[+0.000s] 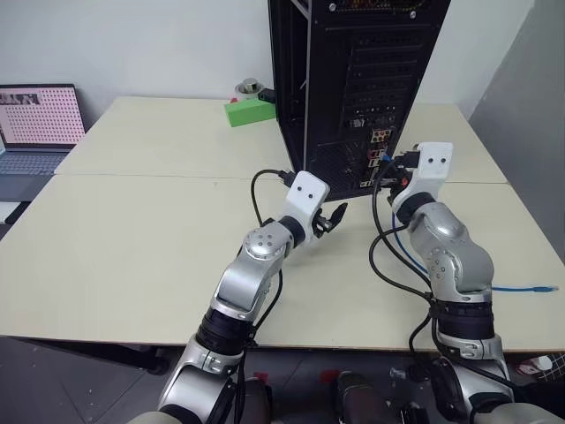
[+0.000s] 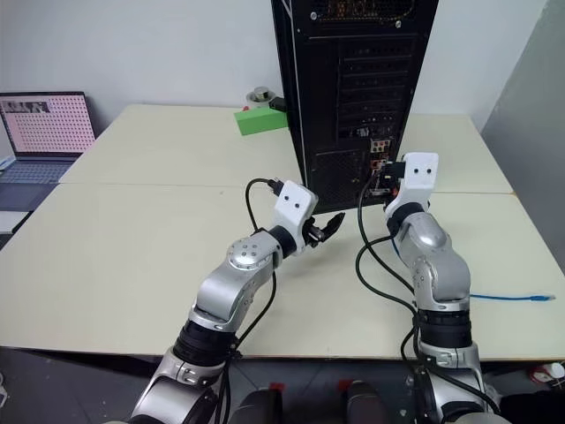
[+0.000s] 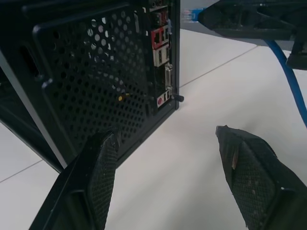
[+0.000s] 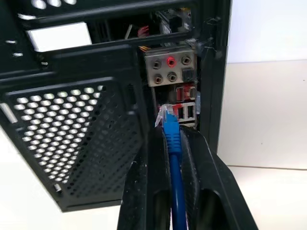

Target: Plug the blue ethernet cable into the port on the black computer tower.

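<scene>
the black computer tower [image 1: 353, 79] stands upright at the far middle of my pale table [image 1: 132, 238], its perforated rear panel and connector cluster turned toward me. my right claw [image 4: 171, 139] is clamped on the blue ethernet cable [image 4: 173, 158] just behind its clear plug [image 4: 165, 116], fingers pressed together on either side of the cord; the plug juts out past the fingertips and sits just in front of the tower's rear connector cluster, below the panel of small round coloured jacks. i cannot tell whether the plug touches the panel. the port [image 4: 188, 111] lies in that cluster, a small squarish socket just beside the plug tip. from the claw the cable trails back along my right arm and across the table, its other end [image 1: 546, 288] lying near the right edge. my left claw [image 3: 168, 158] is held apart, its two black fingers [image 3: 103, 167] spread wide with nothing between them, in front of the tower's lower perforated grille and near my right claw. behind the tower rests a small green block [image 1: 249, 110] with a round grey object [image 1: 250, 87] beside it. an open laptop [image 1: 35, 124] sits at the far left, off the table's edge.
</scene>
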Robot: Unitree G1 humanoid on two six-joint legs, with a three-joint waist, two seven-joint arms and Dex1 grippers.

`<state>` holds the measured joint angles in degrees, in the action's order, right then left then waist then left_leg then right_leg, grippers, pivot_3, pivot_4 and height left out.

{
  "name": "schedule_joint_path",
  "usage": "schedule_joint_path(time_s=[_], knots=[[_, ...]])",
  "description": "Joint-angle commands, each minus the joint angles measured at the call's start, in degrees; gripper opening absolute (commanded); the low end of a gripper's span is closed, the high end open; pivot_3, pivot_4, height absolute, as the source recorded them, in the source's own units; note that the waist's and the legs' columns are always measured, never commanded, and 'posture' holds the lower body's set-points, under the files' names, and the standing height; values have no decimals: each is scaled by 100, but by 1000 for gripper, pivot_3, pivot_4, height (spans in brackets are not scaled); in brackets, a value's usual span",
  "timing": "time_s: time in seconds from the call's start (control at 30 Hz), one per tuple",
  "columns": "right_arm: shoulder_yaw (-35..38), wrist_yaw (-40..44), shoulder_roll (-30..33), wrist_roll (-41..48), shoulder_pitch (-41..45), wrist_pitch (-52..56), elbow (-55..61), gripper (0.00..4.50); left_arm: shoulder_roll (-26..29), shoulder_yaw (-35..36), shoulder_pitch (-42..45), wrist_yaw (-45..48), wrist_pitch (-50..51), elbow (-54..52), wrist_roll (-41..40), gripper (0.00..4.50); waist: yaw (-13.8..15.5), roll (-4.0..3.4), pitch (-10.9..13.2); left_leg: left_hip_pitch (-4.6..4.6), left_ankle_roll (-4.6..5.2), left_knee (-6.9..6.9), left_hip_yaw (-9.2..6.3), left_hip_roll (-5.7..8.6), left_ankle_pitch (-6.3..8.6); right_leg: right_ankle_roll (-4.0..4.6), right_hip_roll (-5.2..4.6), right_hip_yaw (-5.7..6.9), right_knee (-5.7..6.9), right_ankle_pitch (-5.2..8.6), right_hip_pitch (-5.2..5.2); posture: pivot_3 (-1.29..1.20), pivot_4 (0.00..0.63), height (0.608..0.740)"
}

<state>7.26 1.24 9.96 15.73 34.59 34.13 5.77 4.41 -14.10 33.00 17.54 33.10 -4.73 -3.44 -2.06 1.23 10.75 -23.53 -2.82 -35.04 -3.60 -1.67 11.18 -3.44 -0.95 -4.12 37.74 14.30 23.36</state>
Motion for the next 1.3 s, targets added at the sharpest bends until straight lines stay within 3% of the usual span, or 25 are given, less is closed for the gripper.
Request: schedule_joint_path(time_s=[0.03, 0.77, 1.3], knots=[[144, 58, -41, 52, 260, -198, -141, 27, -69, 94, 133, -71, -24, -128, 16, 3362, -2, 0, 0, -2, 0, 0, 0, 0, 0, 0, 0, 0, 0, 0, 2, 0, 150, 740], [225, 457, 106, 26, 990, -706, -1647, 27, -34, 137, 99, -120, 6, -170, 37, 3362, -6, 0, 0, -2, 0, -2, 1, 0, 0, -1, 0, 0, 1, -1, 2, 0, 150, 740], [260, 417, 100, -54, 1057, -849, -1791, 26, -18, 119, 61, -127, 4, -173, 43, 3362, -17, 0, 0, -3, 0, -1, 1, 0, 0, -2, 0, 0, 0, -1, 2, 0, 150, 740]])
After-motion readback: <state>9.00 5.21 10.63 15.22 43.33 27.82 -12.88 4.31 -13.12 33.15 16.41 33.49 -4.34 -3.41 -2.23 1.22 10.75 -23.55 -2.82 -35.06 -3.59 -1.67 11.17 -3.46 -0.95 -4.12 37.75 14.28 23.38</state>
